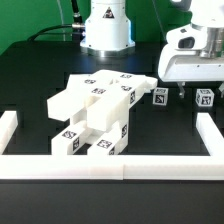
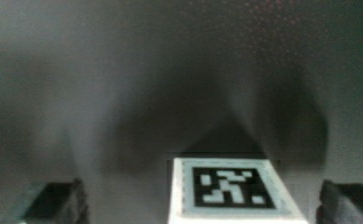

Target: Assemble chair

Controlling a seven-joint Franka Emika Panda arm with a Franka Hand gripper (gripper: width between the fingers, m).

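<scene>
Chair pcs [image 1: 95, 115] piled inside border wall [image 1: 110, 165]; pincer [image 1: 198, 89] released, over tagged block [image 2: 228, 185].

We see a black counter [image 1: 30, 90] filling most of the exterior view, matte and dark. A low white border wall [image 1: 150, 167] runs along its near edge, and a short stretch of the same wall stands on the exterior view's left and another on its right. Beyond the counter, at the far left, we make out a green surface [image 1: 18, 20], with a dark cable [image 1: 50, 33] lying by it. In the wrist view the counter shows as a dark, blurred ground.
</scene>
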